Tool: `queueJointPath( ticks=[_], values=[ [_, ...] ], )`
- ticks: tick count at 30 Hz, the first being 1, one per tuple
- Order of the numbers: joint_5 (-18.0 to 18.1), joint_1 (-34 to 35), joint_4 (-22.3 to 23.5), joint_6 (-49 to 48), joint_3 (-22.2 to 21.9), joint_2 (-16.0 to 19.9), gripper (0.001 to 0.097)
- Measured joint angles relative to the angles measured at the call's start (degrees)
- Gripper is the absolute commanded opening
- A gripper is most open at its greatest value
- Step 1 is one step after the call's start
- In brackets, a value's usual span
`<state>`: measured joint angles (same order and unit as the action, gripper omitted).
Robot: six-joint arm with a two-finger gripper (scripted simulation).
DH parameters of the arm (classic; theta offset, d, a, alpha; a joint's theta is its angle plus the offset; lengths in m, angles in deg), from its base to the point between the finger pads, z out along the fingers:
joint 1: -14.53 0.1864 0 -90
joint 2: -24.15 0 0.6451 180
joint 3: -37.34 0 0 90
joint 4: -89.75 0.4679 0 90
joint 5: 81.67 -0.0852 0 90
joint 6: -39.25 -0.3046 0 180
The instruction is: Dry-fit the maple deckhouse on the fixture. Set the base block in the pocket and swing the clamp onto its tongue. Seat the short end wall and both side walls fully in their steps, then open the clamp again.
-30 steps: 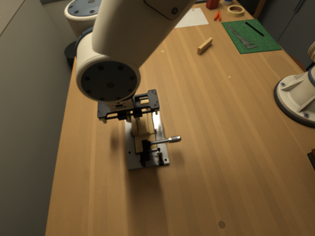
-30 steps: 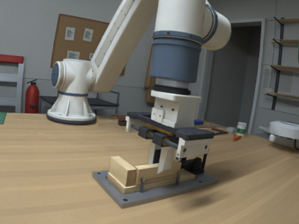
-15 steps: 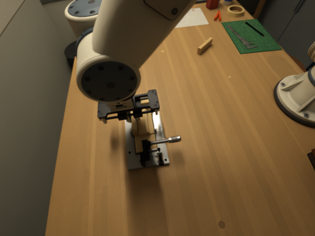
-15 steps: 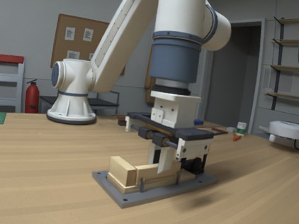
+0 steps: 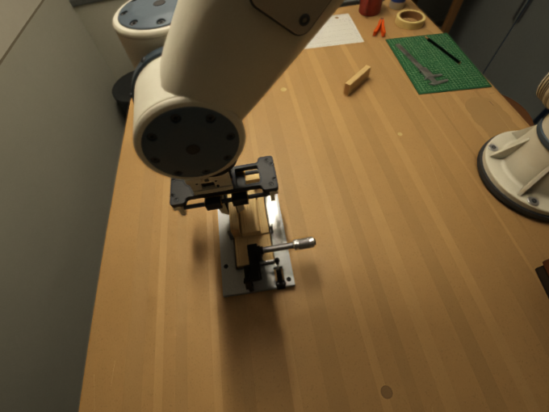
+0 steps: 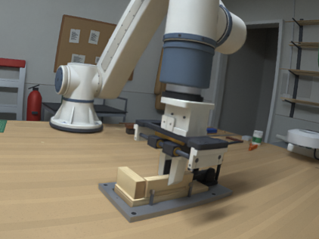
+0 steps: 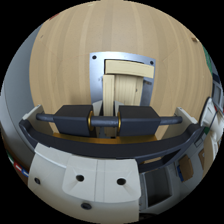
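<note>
My gripper (image 6: 172, 176) stands over the grey fixture plate (image 6: 166, 199) in the middle of the bench, closed. A maple side wall (image 7: 107, 90) is held between its fingers, standing on edge along one long side of the base block (image 7: 128, 90), which lies in the fixture's pocket. The short end wall (image 6: 130, 180) stands across the far end of the block. The clamp (image 5: 253, 265) lies over the block's tongue, its metal handle (image 5: 290, 245) pointing sideways. A second side wall (image 5: 357, 80) lies loose on the bench farther back.
Behind the fixture are a green cutting mat (image 5: 437, 62) with a caliper, a sheet of paper (image 5: 338, 31), a tape roll (image 5: 410, 18) and orange pliers. A second robot base (image 5: 519, 168) stands at the right edge. The bench's left edge runs near the fixture.
</note>
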<state>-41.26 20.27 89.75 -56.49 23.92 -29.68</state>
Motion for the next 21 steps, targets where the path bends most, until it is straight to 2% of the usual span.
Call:
queueJointPath(
  ticks=[14, 21],
  values=[
    [0.0, 0.0, 0.0, 0.0, 0.0, 0.0, 0.0028],
    [0.0, 0.0, 0.0, 0.0, 0.0, 0.0, 0.0168]
  ],
)
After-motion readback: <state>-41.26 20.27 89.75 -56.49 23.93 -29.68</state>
